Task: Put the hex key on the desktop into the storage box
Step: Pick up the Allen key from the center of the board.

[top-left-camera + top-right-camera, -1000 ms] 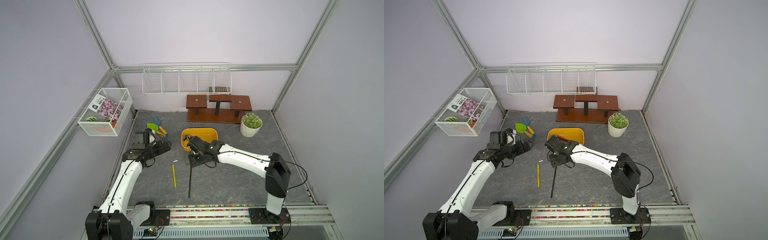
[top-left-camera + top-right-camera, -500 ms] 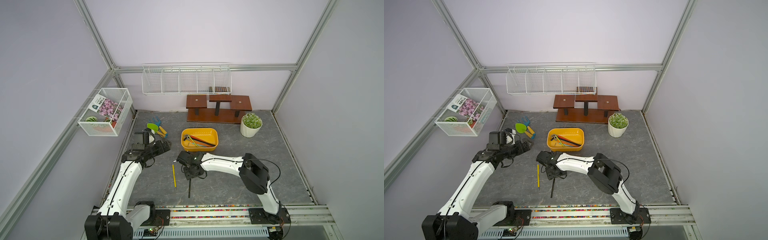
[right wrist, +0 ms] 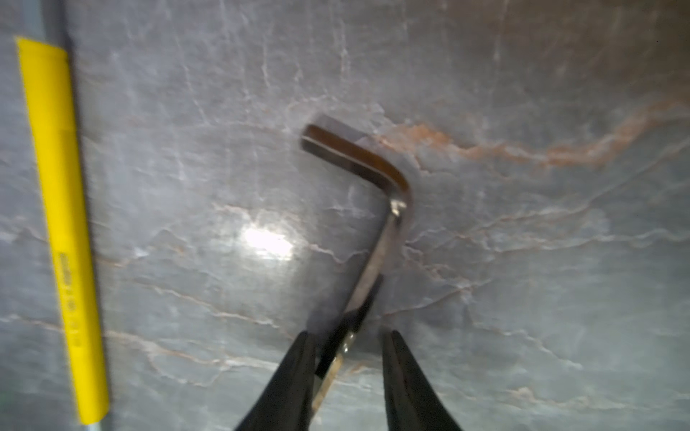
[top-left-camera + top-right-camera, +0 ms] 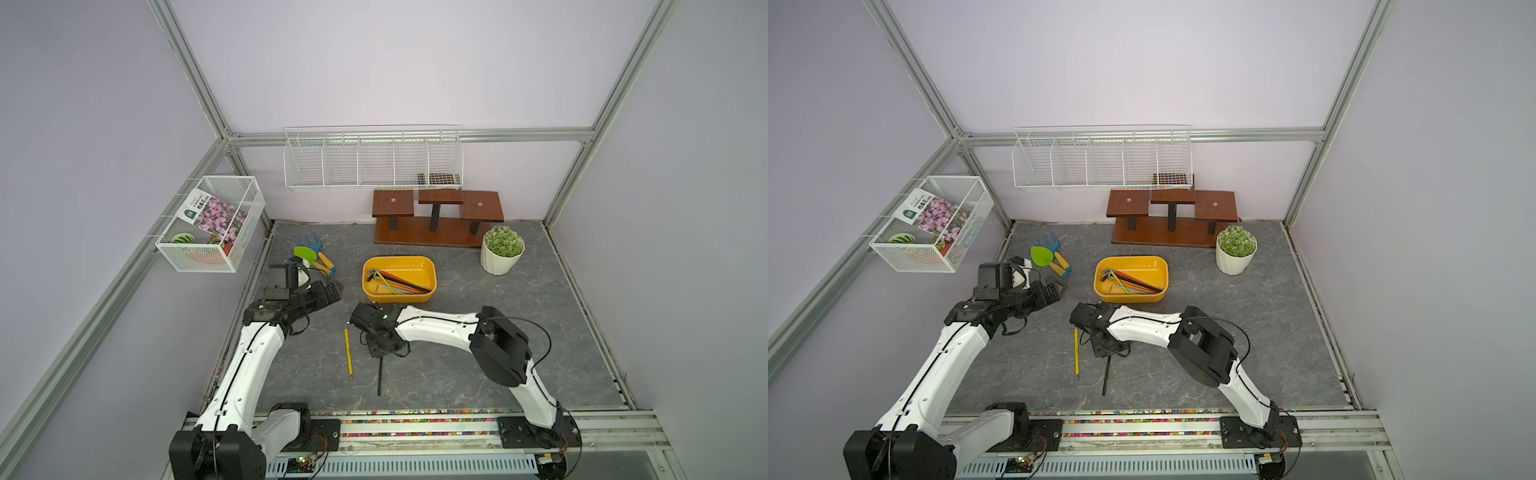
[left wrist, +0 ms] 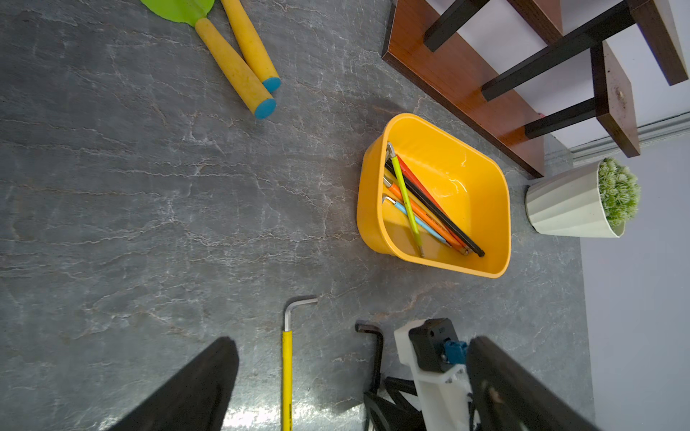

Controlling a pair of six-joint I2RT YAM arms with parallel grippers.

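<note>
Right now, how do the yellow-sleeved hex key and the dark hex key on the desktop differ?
Look: the yellow-sleeved hex key has a yellow sleeve and bare silver bend; the dark hex key is bare dark metal. State: the right gripper straddles the dark key's shaft; the yellow one lies free. Shared: both lie flat on the desktop, roughly parallel, outside the storage box.
</note>
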